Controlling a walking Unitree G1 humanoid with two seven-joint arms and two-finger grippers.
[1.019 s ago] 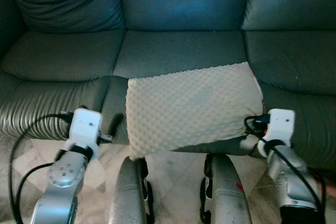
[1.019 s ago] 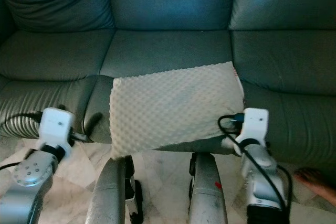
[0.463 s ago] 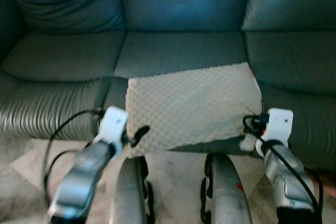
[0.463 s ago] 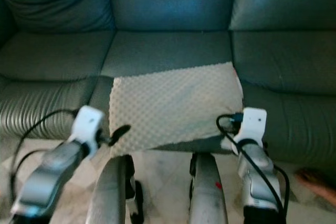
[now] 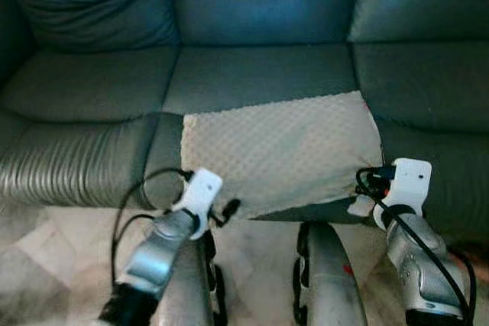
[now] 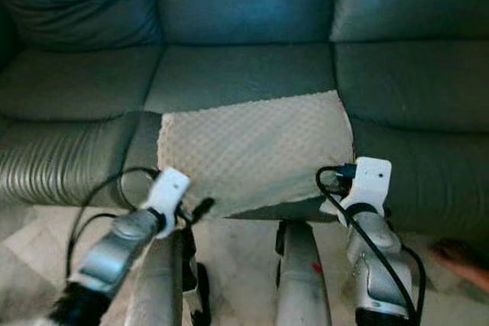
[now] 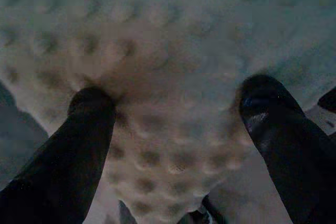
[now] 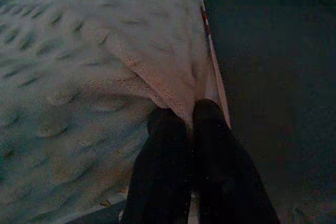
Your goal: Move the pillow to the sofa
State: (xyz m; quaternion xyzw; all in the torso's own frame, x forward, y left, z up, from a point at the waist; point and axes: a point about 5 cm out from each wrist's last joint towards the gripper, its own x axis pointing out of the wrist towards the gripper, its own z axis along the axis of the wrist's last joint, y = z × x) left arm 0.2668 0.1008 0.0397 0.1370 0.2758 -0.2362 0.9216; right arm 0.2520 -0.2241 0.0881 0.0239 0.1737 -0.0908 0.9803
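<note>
Since a second ago the left arm has swung inward from well out to the side, and the left pincer (image 5: 228,208) is now at the near left corner of the pillow (image 5: 279,154); the pillow itself has kept its place on the sofa (image 5: 252,82). Pillow: cream, dimpled cover, lying flat across the front edge of the middle seat cushion, its near edge overhanging the seat front slightly, far right corner close to the seam with the right seat. Left wrist view: the two black fingers (image 7: 84,129) are spread wide apart with the dimpled fabric between them and their tips touching it, so the left pincer is open, not clamped. Right pincer (image 8: 181,116) sits at the pillow's near right corner; right wrist view shows its fingers pressed together on a pinched fold of the cover by the red-trimmed edge, so it is closed and gripping the pillow. Sofa: dark grey-blue leather, three seat sections, ribbed front panel on the left seat. Robot's two silver legs (image 5: 328,280) stand just before the sofa on a pale marbled floor (image 5: 46,242). A person's bare foot (image 6: 462,259) is on the floor at far right.
</note>
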